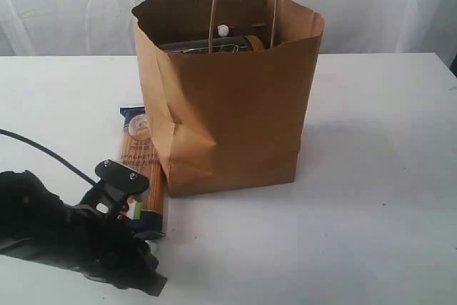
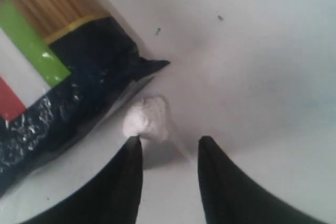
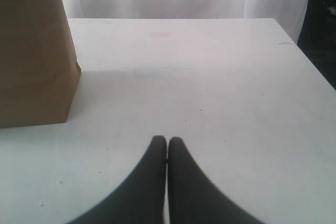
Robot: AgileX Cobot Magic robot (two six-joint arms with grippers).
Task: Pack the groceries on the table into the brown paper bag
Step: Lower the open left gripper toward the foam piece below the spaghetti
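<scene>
Your left gripper (image 2: 169, 140) parted narrowly and empty, a white lump (image 2: 147, 120) at one fingertip, spaghetti packet (image 1: 139, 153) flat on the table (image 1: 371, 176) beside the bag (image 1: 228, 105), bag upright and open, white cap (image 1: 223, 31) and dark items (image 1: 207, 46) inside, your right gripper (image 3: 167, 141) pressed closed, empty.

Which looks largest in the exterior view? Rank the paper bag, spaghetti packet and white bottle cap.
1. brown paper bag
2. spaghetti packet, partly hidden
3. white cap, farther away inside the bag

A small white lump (image 2: 147, 120) is seen, crumpled and soft-looking. Two tiny dark specks (image 2: 157, 30) are seen away from it. A white curtain (image 1: 71, 5) is hung at the back.
</scene>
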